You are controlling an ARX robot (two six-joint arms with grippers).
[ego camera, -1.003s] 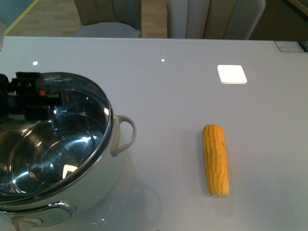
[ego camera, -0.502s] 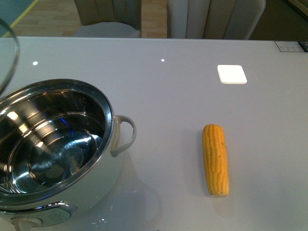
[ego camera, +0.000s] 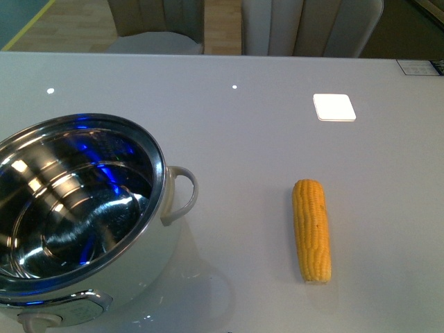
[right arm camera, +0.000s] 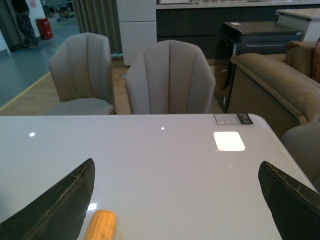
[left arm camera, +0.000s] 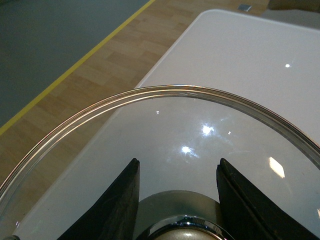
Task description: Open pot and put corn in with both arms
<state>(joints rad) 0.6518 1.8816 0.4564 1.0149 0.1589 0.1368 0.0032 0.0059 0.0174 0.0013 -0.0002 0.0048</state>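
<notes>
Left pincer (left arm camera: 178, 182): closed on the knob (left arm camera: 177, 222) of a glass lid (left arm camera: 165, 132). One black finger (left arm camera: 117, 205) sits on each side of the knob, tight against it.
Glass lid: held by the left pincer, its clear dome and bright rim reaching out ahead of the fingers. The edge of the bench (left arm camera: 240, 60) and a wooden floor (left arm camera: 100, 65) with a yellow line show through and past it.
Right pincer (right arm camera: 176, 172): open wide, with nothing between its two dark fingers. It hangs above the bench, facing the far edge.
Corn (right arm camera: 100, 225): lies flat on the bench below the right pincer, near one of its fingers and not touched by it. In the front view the cob (ego camera: 311, 229) lies lengthwise, pointing away from the robot, rounded end at the far side.
Pot (ego camera: 149, 260): stands on the bench with no lid on it, its shiny inside bare. One looped side handle (ego camera: 182, 194) faces the corn, well apart from it. Neither pincer shows in the front view, so how far the pot stands from them cannot be told.
White square (right arm camera: 229, 141): flat on the bench, ahead of the right pincer and beyond the corn.
Chairs (right arm camera: 168, 80): two pale ones at the far edge of the bench, in front of the right pincer.
</notes>
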